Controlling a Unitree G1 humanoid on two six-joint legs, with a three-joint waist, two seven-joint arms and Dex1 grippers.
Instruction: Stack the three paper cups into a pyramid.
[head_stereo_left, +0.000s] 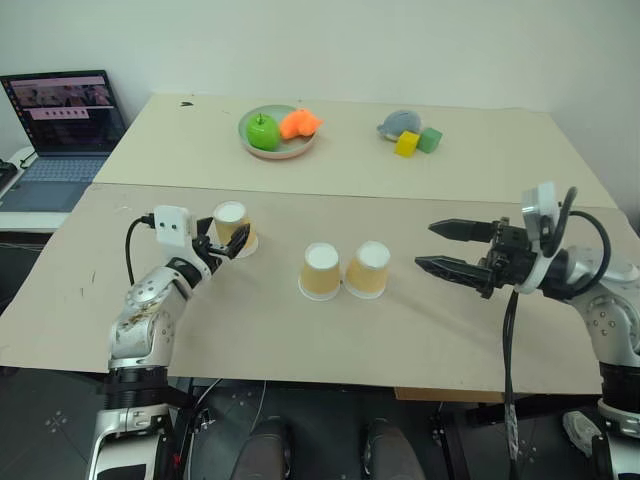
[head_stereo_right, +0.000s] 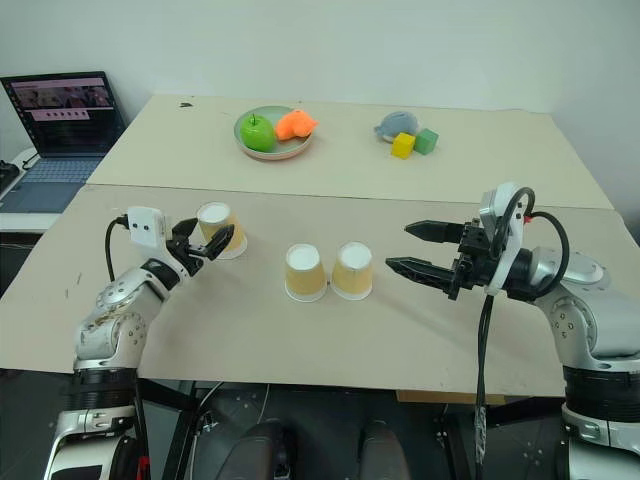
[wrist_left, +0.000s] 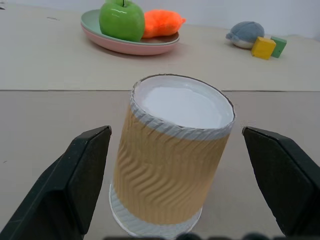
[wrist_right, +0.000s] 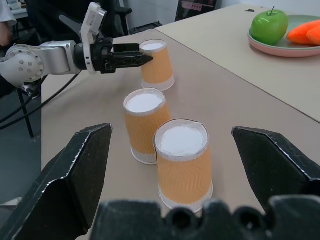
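Note:
Three paper cups stand upside down on the near table, tan sides and white bases up. Two of them (head_stereo_left: 321, 271) (head_stereo_left: 368, 269) touch side by side at the middle. The third cup (head_stereo_left: 232, 227) stands apart to the left. My left gripper (head_stereo_left: 229, 240) is open and level, one finger on each side of that cup (wrist_left: 172, 160); a gap shows between each finger (wrist_left: 82, 175) and the cup. My right gripper (head_stereo_left: 426, 246) is open, empty and level, pointing at the pair from their right with a gap between.
On the far table are a plate (head_stereo_left: 278, 150) with a green apple (head_stereo_left: 263, 131) and an orange toy, a grey plush (head_stereo_left: 398, 123), and a yellow block (head_stereo_left: 406, 144) and a green block (head_stereo_left: 430, 139). A laptop (head_stereo_left: 62, 135) stands at the far left.

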